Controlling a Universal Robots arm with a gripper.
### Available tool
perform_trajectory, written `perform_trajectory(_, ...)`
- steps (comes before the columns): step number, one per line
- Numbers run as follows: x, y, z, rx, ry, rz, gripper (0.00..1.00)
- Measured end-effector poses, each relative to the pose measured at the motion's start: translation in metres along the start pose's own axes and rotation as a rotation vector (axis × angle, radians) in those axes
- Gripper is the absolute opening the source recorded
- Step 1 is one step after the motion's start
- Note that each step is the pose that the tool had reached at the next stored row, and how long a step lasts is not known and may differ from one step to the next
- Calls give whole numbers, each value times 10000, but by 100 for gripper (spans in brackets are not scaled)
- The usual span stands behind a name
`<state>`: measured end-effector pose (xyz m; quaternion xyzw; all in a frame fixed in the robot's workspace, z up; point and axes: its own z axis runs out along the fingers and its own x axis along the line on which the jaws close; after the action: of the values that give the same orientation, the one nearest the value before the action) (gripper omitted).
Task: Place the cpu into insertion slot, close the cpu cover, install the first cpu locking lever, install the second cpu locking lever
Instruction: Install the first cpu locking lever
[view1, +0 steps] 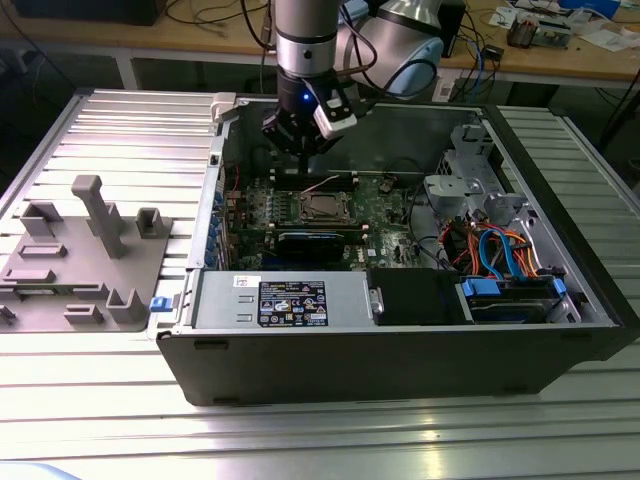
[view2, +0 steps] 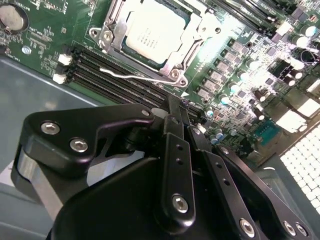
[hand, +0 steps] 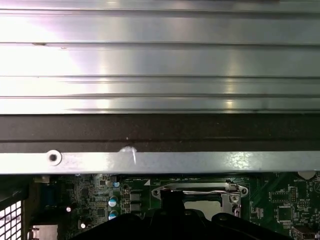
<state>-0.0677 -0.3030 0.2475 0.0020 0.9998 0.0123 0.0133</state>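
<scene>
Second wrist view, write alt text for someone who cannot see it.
The cpu lies on a green motherboard, framed by the silvery cpu cover, with a thin wire lever running along one side. The black gripper is in the foreground, pointing toward the cpu.

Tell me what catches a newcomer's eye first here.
The open computer case stands on the ribbed metal table, with the arm's tool hanging over its motherboard. In the second wrist view, the cpu sits framed by the cpu cover, a thin wire lever alongside.
</scene>
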Motion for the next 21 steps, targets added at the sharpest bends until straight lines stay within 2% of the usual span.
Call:
perform_trajectory(18, -20, 0, 6, -9, -1, 0, 11)
perform_trajectory(19, -20, -1, 8, -69, -1, 2, 11)
perform_trajectory(21, -21, -9, 11, -303, 1, 8, 11)
